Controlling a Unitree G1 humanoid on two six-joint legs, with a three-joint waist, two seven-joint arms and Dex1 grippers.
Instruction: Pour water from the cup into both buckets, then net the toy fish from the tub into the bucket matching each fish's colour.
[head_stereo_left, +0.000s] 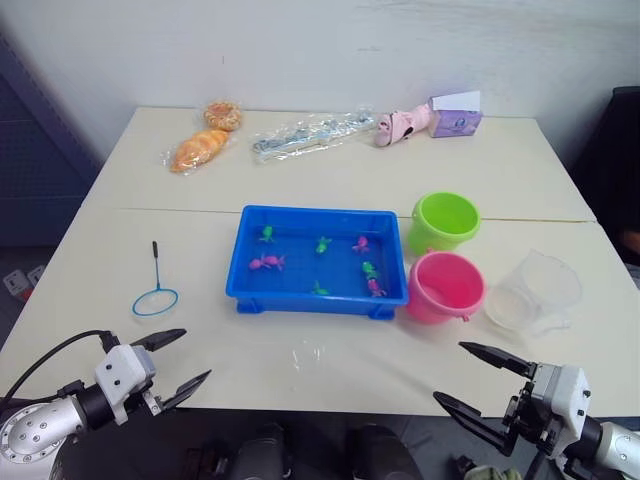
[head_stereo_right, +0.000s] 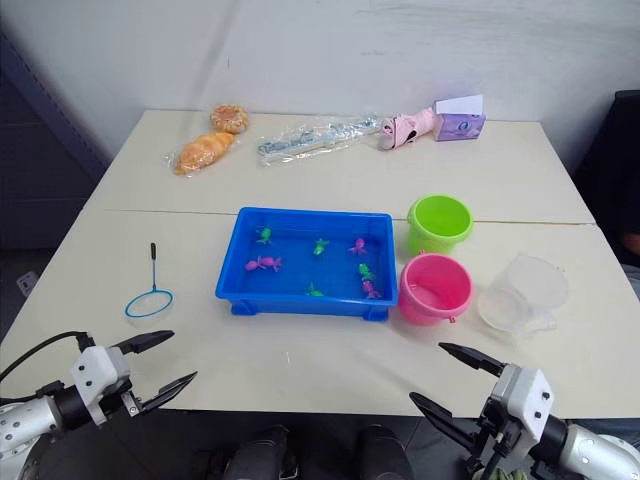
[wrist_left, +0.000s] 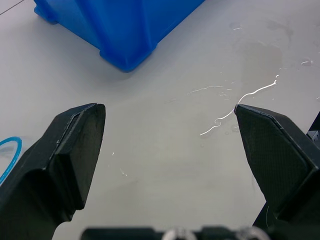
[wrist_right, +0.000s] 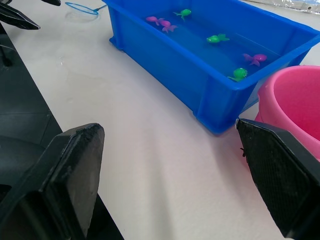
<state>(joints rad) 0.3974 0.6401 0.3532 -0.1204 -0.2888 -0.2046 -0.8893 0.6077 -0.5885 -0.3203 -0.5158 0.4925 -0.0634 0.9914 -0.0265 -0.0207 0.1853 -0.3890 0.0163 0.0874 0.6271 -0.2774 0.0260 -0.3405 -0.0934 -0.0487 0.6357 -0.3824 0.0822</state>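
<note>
Left eye view is showing a pale, smooth tabletop (head_stereo_left: 330, 350) with a shallow rectangular blue plastic tub (head_stereo_left: 320, 260) sitting at its centre, long axis running 9 to 3 o'clock. Tiny green and pink toy fish (head_stereo_left: 268, 263) are lying scattered inside it. At the tub's 3 o'clock side, a round lime green bucket (head_stereo_left: 444, 221) is standing just beyond a round pink bucket (head_stereo_left: 444, 286), both upright. A clear, frosted plastic cup (head_stereo_left: 533, 292) is sitting at the pink bucket's 3 o'clock. The net (head_stereo_left: 156, 290) is lying flat at the tub's 9 o'clock, blue hoop nearest the robot, thin dark handle pointing toward 12. Left gripper (head_stereo_left: 172, 362) and right gripper (head_stereo_left: 482, 375) are hovering low over the near edge, black tapered fingers spread apart, holding nothing.
</note>
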